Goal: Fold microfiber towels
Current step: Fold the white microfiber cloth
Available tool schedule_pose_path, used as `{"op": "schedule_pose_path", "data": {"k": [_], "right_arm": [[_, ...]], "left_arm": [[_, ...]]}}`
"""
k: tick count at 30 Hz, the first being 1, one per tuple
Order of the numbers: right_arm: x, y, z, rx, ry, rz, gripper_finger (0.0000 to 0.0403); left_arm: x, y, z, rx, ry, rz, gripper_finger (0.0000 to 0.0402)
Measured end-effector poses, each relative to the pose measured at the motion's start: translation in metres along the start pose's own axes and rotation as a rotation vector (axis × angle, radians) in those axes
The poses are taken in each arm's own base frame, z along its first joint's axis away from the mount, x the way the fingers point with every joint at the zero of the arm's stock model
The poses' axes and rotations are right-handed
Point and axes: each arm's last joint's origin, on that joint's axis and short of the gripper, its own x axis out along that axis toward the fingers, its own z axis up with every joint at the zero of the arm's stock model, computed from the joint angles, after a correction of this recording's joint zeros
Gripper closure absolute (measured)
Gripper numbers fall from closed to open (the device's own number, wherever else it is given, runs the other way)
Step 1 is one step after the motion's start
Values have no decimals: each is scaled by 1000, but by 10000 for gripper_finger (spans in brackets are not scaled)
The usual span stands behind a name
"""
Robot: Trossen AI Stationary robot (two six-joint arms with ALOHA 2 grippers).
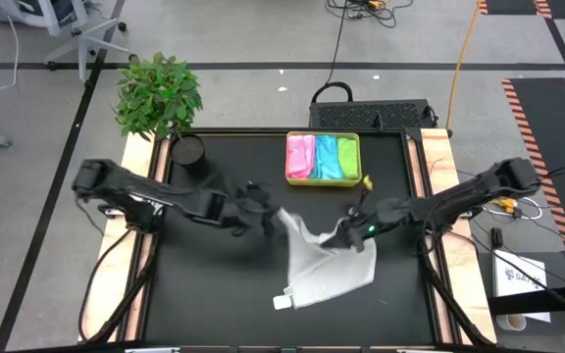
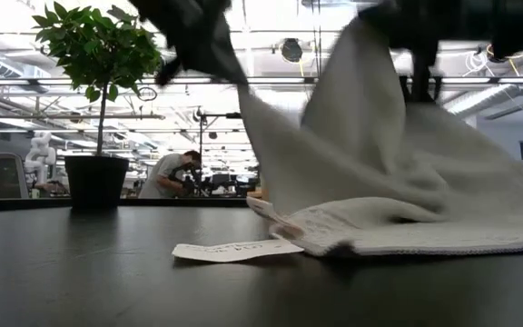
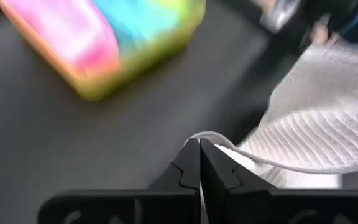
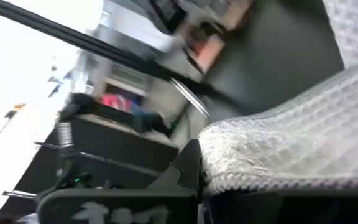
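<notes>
A white waffle-weave microfiber towel [image 1: 324, 267] is raised at two points by both grippers near the middle of the black table [image 1: 214, 284]. My left gripper [image 1: 279, 218] is shut on its left far corner. My right gripper [image 1: 349, 231] is shut on its far right part. The towel's near part [image 2: 425, 234] and its label [image 2: 230, 251] lie on the table. Pink, light blue and lime green towels lie folded in a yellow-green tray [image 1: 324, 157] at the far edge. My left gripper pinches the towel's hemmed corner [image 3: 215, 138] between its two shut fingers, coming from the table's left and slanting down. The corner is lifted clear and the cloth hangs down to the table from it [image 2: 248, 100]. My right gripper is shut on the towel's edge [image 4: 219, 152], coming about level from the table's right; the cloth drapes over the fingers and hides the place of contact. That part is lifted high [image 2: 366, 36], and the cloth sags slack between the two grippers.
A potted plant [image 1: 158, 93] stands at the far left corner in a dark pot. The tray sits just beyond the grippers. Bare tabletop lies to the left of the towel and in front of it.
</notes>
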Motion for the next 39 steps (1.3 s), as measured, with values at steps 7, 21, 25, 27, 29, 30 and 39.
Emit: {"op": "schedule_pose_path", "data": {"k": [7,21,25,27,29,30,39], "right_arm": [[-50,35,40,-226,-266,167,402],[-102,39,84,-355,-614,144,402],[-102,35,89,-354,-615,133,403],[-102,35,90,-354,-620,133,403],[-103,35,90,-358,-610,139,403],[-103,35,90,-360,-606,141,403],[-107,37,94,-362,-650,174,403]], "left_arm": [[-86,20,45,55,-263,19,401],[-159,58,70,198,-458,120,401],[-156,65,72,207,-440,162,401],[-154,68,74,213,-431,167,401],[-153,71,76,223,-421,165,401],[-152,72,77,228,-418,169,401],[-173,90,85,228,-457,138,401]]}}
